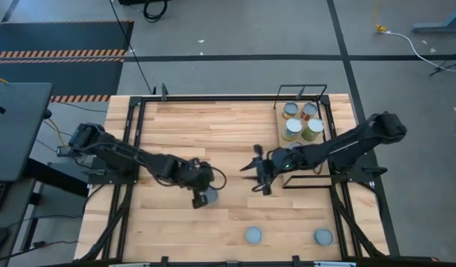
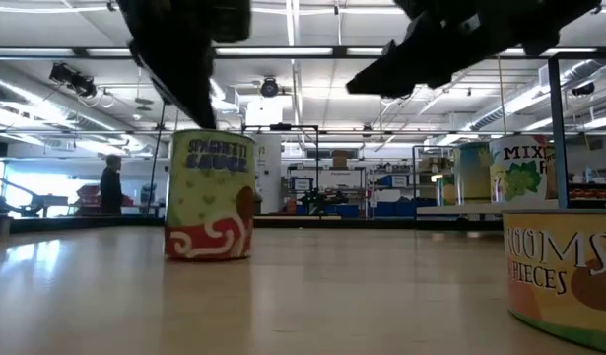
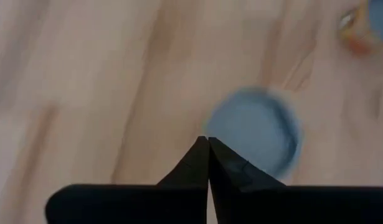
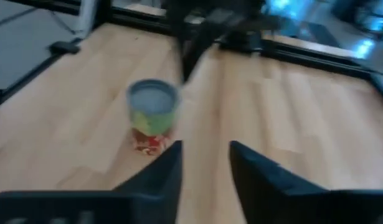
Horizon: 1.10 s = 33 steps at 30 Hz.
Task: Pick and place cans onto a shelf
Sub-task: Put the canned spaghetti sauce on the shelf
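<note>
A can (image 1: 207,197) with a silver top and a green, yellow and red label stands upright on the tabletop; it also shows in the low view (image 2: 211,197) and in the right wrist view (image 4: 152,109). My left gripper (image 3: 208,142) is shut and hangs just over this can's top (image 3: 253,130), at its edge, apart from it. My right gripper (image 1: 256,176) is open and empty (image 4: 205,155), above the table to the can's right. The shelf (image 1: 324,119) at the far right holds several cans (image 1: 293,127).
Two more cans stand near the table's front edge (image 1: 253,236) (image 1: 323,236); one fills the low view's right corner (image 2: 564,276). The shelf's black wire frame (image 1: 302,89) rises at the far right. Bare planks lie at the table's far left (image 1: 183,126).
</note>
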Motion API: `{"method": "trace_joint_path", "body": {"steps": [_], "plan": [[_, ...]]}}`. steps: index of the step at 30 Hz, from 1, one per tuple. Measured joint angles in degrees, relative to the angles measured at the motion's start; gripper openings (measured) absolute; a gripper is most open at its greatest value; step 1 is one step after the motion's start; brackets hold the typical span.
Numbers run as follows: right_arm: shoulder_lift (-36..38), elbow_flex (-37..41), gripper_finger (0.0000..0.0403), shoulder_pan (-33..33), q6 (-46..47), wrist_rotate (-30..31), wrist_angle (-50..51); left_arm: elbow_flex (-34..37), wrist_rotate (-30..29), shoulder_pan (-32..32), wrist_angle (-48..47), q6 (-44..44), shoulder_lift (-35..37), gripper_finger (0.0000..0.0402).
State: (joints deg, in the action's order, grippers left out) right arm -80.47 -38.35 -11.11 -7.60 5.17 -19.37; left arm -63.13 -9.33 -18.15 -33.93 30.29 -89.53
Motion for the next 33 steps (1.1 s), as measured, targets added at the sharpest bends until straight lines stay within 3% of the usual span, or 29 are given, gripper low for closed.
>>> {"method": "trace_joint_path", "body": {"steps": [4,7,10,13,17,21,25,33], "plan": [[-7.7,-2.4,0.023,-0.2,-0.1,-0.8,-5.7,-4.3,-1.8,-1.6,-17.0,6.1,3.9,0.0004],[-12.7,-6.2,0.0291,-0.1,0.6,-1.0,-7.6,-4.8,-3.4,-4.8,-22.7,12.5,6.7,0.0003],[-17.5,-11.5,0.0346,0.0,1.6,-4.5,-8.0,-3.1,-7.9,-9.3,-21.8,17.4,8.5,0.0006],[-22.2,-16.7,0.0388,0.1,1.6,-9.0,-7.0,0.9,-10.4,-14.1,-14.1,19.7,8.8,0.0007],[-26.8,-21.9,0.039,0.1,1.5,-15.6,-2.9,8.7,-11.3,-20.0,6.8,16.7,8.9,0.0003],[-29.4,-24.6,0.0387,-0.2,0.3,-15.5,-3.1,15.5,-14.3,-23.5,21.4,16.1,8.9,0.0006],[-32.0,-27.9,0.0395,0.3,0.7,-14.7,-5.0,18.2,-18.4,-25.4,22.6,17.1,8.9,0.0015],[-36.8,-30.9,0.0399,1.5,-0.8,-15.3,-2.7,18.7,-18.0,-25.5,22.9,17.1,8.9,0.0016]]}}
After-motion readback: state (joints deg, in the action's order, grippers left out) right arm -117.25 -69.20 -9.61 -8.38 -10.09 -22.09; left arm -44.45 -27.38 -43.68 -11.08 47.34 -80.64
